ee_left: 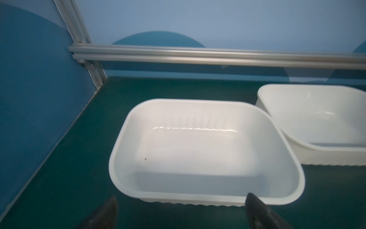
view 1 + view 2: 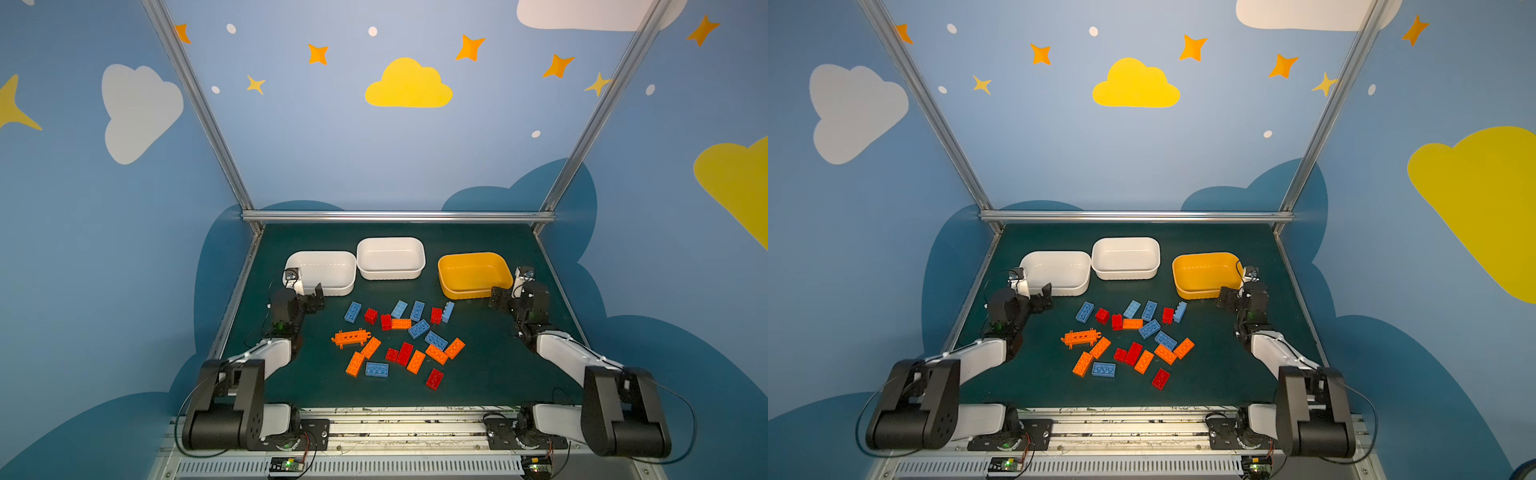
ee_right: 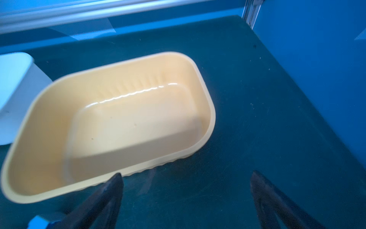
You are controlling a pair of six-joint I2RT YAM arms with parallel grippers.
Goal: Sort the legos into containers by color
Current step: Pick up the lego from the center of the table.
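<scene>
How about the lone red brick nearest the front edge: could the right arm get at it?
Probably yes. The red brick lies alone on the mat, nothing stacked on it or standing between it and the right gripper, which is open and empty beside the yellow tub.

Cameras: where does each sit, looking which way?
Top views: high over the robot's base, looking down at the green table, blue, orange, red plastic bricks, both arms.
Left wrist: on the left arm, facing a white rounded plastic tub; left jaws show.
Right wrist: on the right arm, facing the yellow rounded plastic tub; right jaws show.
Wrist views share the middle white tub.
</scene>
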